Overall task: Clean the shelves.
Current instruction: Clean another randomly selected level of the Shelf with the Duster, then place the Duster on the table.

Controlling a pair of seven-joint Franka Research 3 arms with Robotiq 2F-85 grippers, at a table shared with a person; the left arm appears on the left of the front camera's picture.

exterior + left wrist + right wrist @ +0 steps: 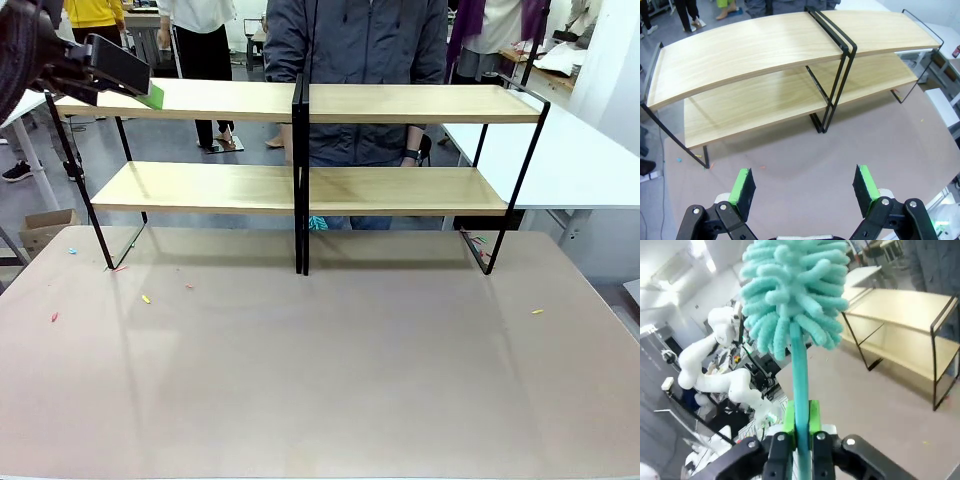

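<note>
**Inspector:** Front view shows the shelves (300,185) standing at the far side of the table (320,380), with a person (357,70) just behind them. All four boards look bare. Small coloured scraps (146,298) lie scattered on the table near the rack's feet.

**Assistant:** And the arms?

**Inspector:** Left gripper (806,189), seen in the left wrist view, has its fingers (744,186) spread wide and holds nothing. It hangs above the table, looking down on the rack from the near side. In the front view it sits at the upper left, close to the end of the top board.

**Assistant:** The right one?

**Inspector:** Right gripper (801,426) has its fingers clamped tight on the handle of a teal duster (792,295), the fluffy head standing up above the fingers. The shelves show off to one side, well apart from the duster.

**Assistant:** Progress?

**Inspector:** My judgement: early. The tool is in hand, but the duster is not touching any board. Whether any board has been wiped I cannot tell, as the wood shows no visible dust. All four boards appear left to do.
</note>
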